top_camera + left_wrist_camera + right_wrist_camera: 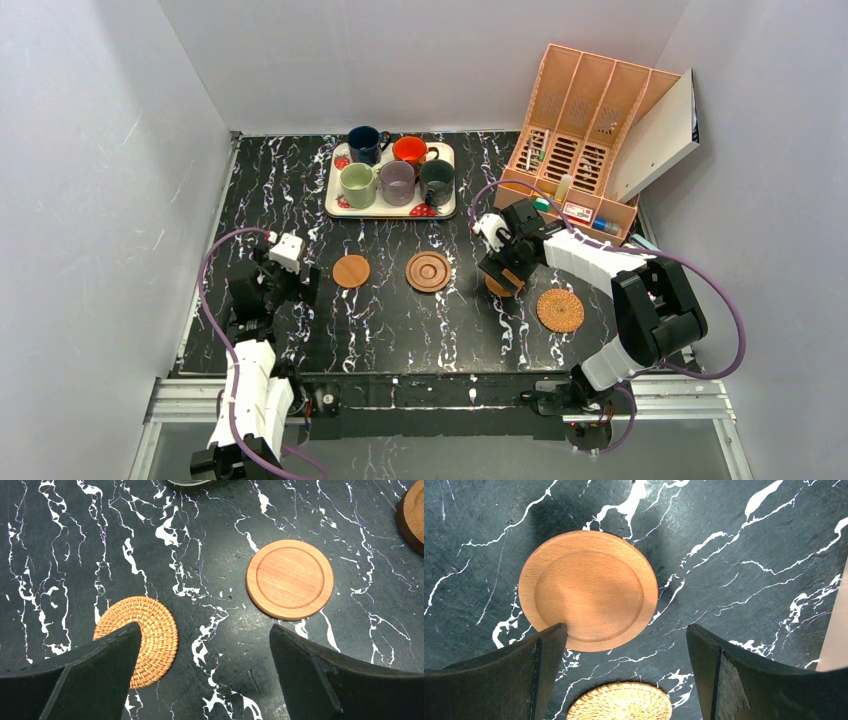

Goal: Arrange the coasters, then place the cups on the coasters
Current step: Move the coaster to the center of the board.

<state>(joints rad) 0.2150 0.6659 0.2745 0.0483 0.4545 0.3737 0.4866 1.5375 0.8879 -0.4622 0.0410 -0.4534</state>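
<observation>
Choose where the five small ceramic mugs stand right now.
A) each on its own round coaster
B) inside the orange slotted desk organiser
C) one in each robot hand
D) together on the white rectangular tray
D: the five small ceramic mugs stand grouped on the white rectangular tray, while the smooth round orange-brown coaster in front of it lies bare.

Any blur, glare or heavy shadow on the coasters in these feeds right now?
Top external: even light, no glare on the cups. Left wrist: wicker coaster and smooth coaster both sharp. Right wrist: plain coaster shows crisp grain, shadow on the table along its far edge.
</observation>
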